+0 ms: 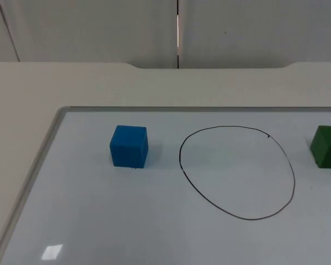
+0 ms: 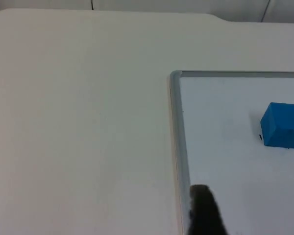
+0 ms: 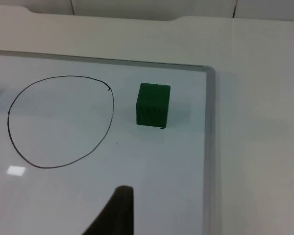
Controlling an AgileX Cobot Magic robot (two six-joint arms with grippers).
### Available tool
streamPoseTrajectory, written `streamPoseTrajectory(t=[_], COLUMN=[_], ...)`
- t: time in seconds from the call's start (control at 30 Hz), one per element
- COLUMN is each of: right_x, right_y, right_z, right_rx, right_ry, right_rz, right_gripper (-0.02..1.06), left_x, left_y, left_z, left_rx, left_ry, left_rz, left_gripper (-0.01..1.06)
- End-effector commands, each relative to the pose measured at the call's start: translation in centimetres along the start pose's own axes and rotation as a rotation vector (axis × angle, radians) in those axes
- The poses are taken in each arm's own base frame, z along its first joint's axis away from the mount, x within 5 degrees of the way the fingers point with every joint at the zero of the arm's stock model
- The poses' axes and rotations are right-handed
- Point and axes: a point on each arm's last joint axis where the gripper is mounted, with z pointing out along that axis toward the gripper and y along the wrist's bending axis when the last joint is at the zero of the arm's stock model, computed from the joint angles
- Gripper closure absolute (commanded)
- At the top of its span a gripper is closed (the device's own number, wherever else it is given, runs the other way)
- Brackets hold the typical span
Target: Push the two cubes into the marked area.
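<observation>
Top view shows a small blue foam-like cube (image 1: 129, 146) resting on the white metal-framed whiteboard (image 1: 60, 182), just outside the left side of the hand-drawn black oval outline (image 1: 237, 173) that marks the target area; a small dark green cube (image 1: 327, 146) sits just beyond the oval's right side, partly cut by the picture's edge. Neither cube is inside the line yet, so both pushes remain to be done

In the left wrist view the left gripper (image 2: 204, 213) appears as one black fingertip above the board's edge, well apart from the blue cube (image 2: 282, 125). In the right wrist view the right gripper (image 3: 118, 211) appears as a dark fingertip over the board, apart from the green cube (image 3: 153, 104). How far either claw is open I cannot tell; neither holds anything

Likely risks: a push off the cube's centre could spin it aside and past the oval; too long a stroke could carry a cube across the area and out the far side, or knock the other one out; a fingertip set too high may tip the cube
</observation>
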Motion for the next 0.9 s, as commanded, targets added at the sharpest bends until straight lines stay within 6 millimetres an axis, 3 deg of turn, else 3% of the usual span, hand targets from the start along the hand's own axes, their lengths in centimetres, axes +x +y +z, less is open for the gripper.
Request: streamPoseTrajectory(t=[0.0,0.23,0.47,0.87], right_x=[0.0,0.0,0.0,0.0], right_y=[0.0,0.0,0.0,0.0], right_z=[0.0,0.0,0.0,0.0], right_rx=[0.007,0.007,0.007,0.007], right_ry=[-0.007,-0.007,-0.007,-0.007], right_rz=[0.003,0.003,0.003,0.003], right_gripper=[-0.01,-0.01,-0.01,-0.01], left_x=[-0.7,-2.2,-3.0,-2.8], left_y=[-0.1,-1.3,-1.7,-2.1], left_z=[0.5,2.8,5.2,12.0], left_rx=[0.010,0.155,0.212,0.292], left_ry=[-0.028,-0.043,-0.012,0.170], left_rz=[0.002,0.051,0.020,-0.093], left_gripper=[0.69,1.05,1.05,1.05])
